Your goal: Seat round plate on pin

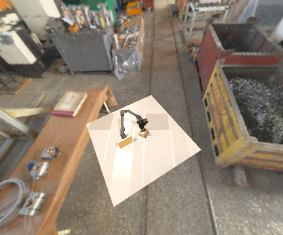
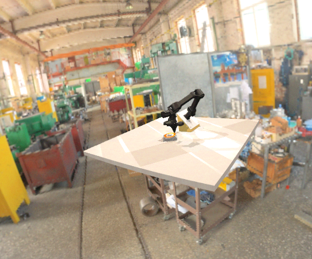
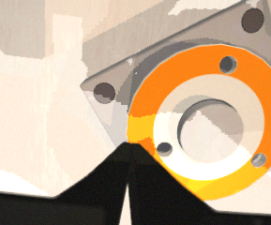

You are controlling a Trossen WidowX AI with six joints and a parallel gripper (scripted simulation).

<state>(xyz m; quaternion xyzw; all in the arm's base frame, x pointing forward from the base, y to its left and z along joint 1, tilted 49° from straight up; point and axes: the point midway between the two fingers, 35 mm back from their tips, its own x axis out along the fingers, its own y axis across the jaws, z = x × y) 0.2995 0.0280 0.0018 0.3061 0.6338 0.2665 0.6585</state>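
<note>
gripper (image 3: 127,150): fingers pressed together with nothing between them, the tips forming one dark point just at the plate's outer rim in the wrist view; whether they touch it cannot be told.
plate (image 3: 205,70): round orange ring with a yellow stretch on the side nearest the gripper, a pale inner band, and three small holes visible around it.
post (image 3: 210,128): pale round stub filling the plate's centre opening.
base (image 3: 109,105): grey square block under the plate, dark holes at its corners, resting on the table.
arm (image 2: 182,101): black, bent at the elbow, reaching down over the base.
table (image 2: 178,164): pale top, carrying the base and a tan wedge-shaped block (image 1: 125,142) beside the arm's foot.
</note>
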